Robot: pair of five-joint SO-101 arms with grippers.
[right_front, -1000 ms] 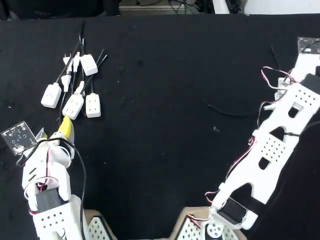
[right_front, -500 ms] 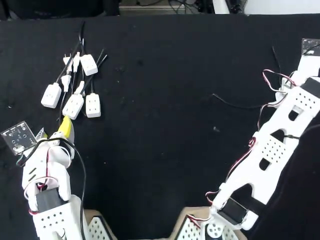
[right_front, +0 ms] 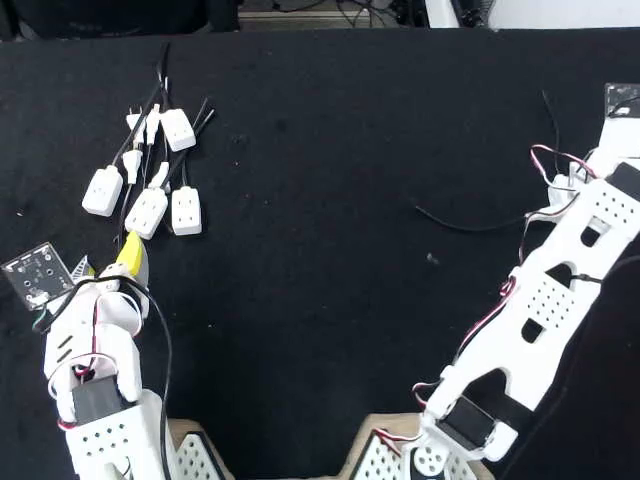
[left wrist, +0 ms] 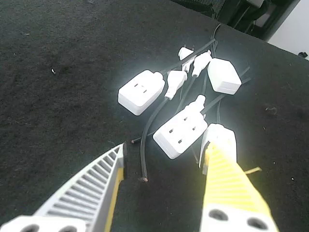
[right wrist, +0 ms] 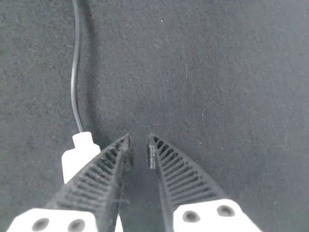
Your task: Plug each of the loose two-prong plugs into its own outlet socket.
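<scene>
The step in hand looks to be picking up the loose two-prong plug (right wrist: 79, 150), which is lying on the black surface (right_front: 320, 150) on the right arm's side, well apart from the outlet sockets (right_front: 150, 190) clustered at the far left. To do this well, the right claw (right wrist: 138, 145) should be opening wider and shifting sideways until the plug's white body sits between its fingers. As things are, the plug is resting just outside one finger. The grip should be closing on the hard body, not on the thin black cord (right wrist: 75, 72) running away from it. Its prong end is hiding behind the finger, so which way it is pointing cannot be told. It will need to be facing forward for the carry across to a free socket. The cord will be trailing and may drag.

The right claw is nearly pressed together, leaving a thin gap at the tips with nothing in it, and one finger is lying just beside the plug.

The left claw (left wrist: 164, 166) is hanging spread wide over the cluster, pinching nothing. A black wire end is lying between its fingers. Beyond them are sitting a single socket block (left wrist: 141, 92), a double socket block (left wrist: 181, 133) and small white plugs (left wrist: 176, 82). Another socket block (left wrist: 219, 135) is showing right at the yellow fingertip, and whether they are touching cannot be told.
</scene>
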